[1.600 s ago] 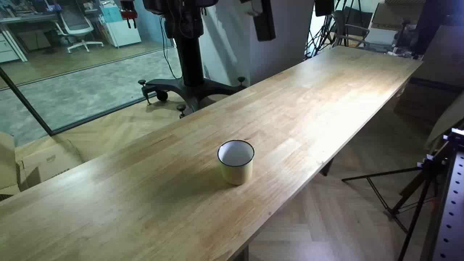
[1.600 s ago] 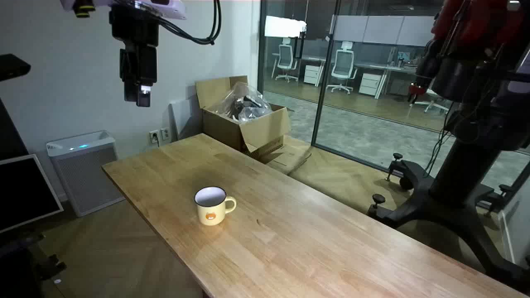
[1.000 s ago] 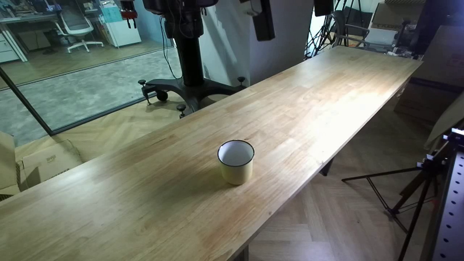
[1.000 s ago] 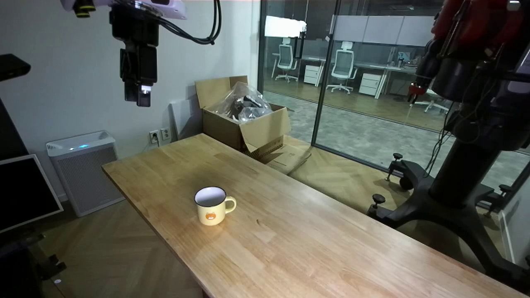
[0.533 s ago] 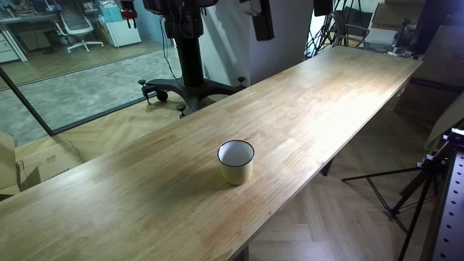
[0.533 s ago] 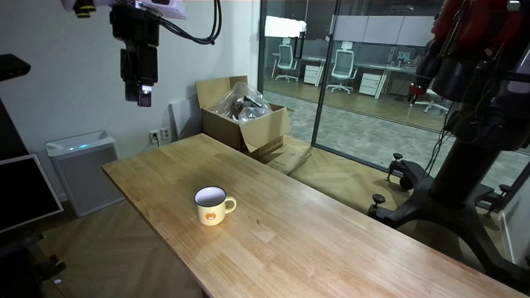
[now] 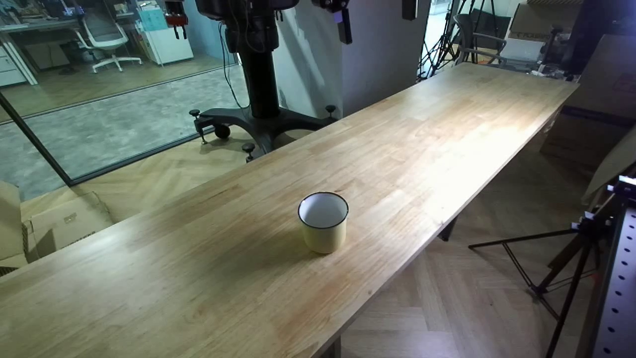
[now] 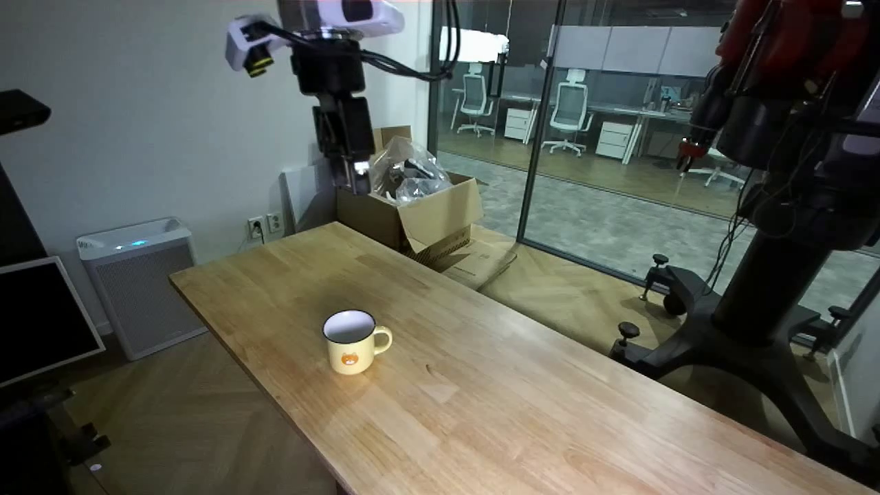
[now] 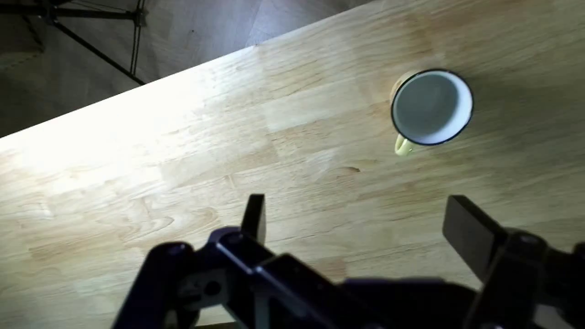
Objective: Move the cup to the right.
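Observation:
The cup is pale cream-yellow with a thin dark rim and whitish inside. It stands upright on the wooden table in both exterior views (image 7: pixel 325 239) (image 8: pixel 349 357), with a handle and an orange face print showing in an exterior view. In the wrist view the cup (image 9: pixel 429 107) is at the upper right, its handle pointing down toward the jaws. My gripper (image 9: pixel 356 198) is open and empty, its two black fingers wide apart with only table between them. In an exterior view my gripper (image 8: pixel 352 184) hangs well above the table, apart from the cup. In the other viewpoint the fingers (image 7: pixel 378 24) show at the top edge.
The long wooden table (image 7: pixel 422 149) has its near edge close to the cup. A cardboard box (image 8: pixel 440 210) with plastic wrap stands beyond the table end. A black wheeled stand (image 8: pixel 770 295) is beside the table. A tripod (image 7: pixel 586 233) stands on the floor.
In an exterior view the gripper has moved right across the picture and slightly down; in both exterior views the arm has shifted. The cup has not moved.

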Motion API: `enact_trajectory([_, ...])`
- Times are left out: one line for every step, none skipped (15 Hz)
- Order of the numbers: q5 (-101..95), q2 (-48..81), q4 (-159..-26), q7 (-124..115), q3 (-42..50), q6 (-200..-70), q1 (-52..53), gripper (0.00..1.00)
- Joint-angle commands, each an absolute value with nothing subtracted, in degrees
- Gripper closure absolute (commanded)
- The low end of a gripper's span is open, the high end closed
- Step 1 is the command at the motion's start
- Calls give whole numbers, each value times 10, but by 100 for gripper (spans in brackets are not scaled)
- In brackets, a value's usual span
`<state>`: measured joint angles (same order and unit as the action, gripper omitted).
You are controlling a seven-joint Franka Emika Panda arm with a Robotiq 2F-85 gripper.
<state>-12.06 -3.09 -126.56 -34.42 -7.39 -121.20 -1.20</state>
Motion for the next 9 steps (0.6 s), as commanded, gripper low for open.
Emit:
enact_trajectory([-122,65,-1207,-346,-39,-1255,-13,0])
enact_trajectory([-93,85,-1204,-329,-32,-1283,-10,0])
enact_trajectory([-66,103,-1203,-314,-27,-1307,-7,0])
enact_trajectory([-24,120,-1206,-284,-30,-1327,-4,0])
enact_trajectory([9,136,-1207,-255,-33,-1344,-2,0])
enact_trajectory([41,150,-1208,-215,-39,-1351,0,0])
enact_trajectory([60,164,-1207,-179,-45,-1349,4,0])
enact_trajectory([71,177,-1206,-157,-48,-1348,9,0])
enact_trajectory([75,189,-1204,-144,-49,-1340,16,0])
